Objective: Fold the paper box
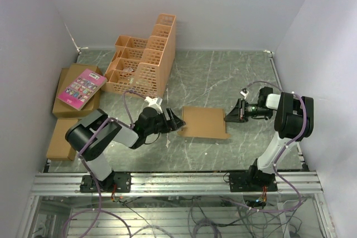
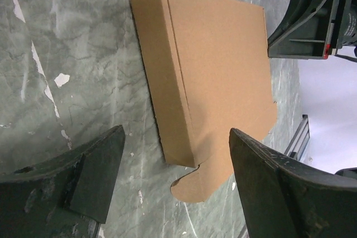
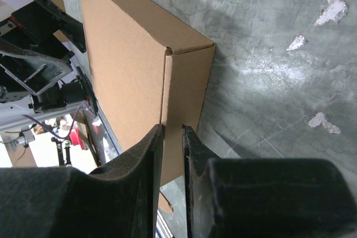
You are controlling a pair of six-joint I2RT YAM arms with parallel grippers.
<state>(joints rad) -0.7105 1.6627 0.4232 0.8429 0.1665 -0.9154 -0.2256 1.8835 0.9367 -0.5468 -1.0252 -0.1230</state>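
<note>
- Corrugated brown cardboard, the paper box (image 1: pixel 203 122) lies closed and flat at the middle of the table (image 1: pixel 223 76). It looks light, stiff across its panels, and likely to slide when pushed.
- A side wall or the loose rounded tab (image 2: pixel 192 185) at its 7 o'clock corner looks like the best hold.
- The left gripper (image 1: pixel 179 123), at the box's 9 o'clock, gapes wide and holds nothing.
- The right gripper (image 1: pixel 227 114), at 3 o'clock, has its jaws nearly together at the side wall. I cannot tell whether they pinch cardboard.
- The orange lattice crate (image 1: pixel 144 59) is at 11 o'clock, its contents too small to tell.
</note>
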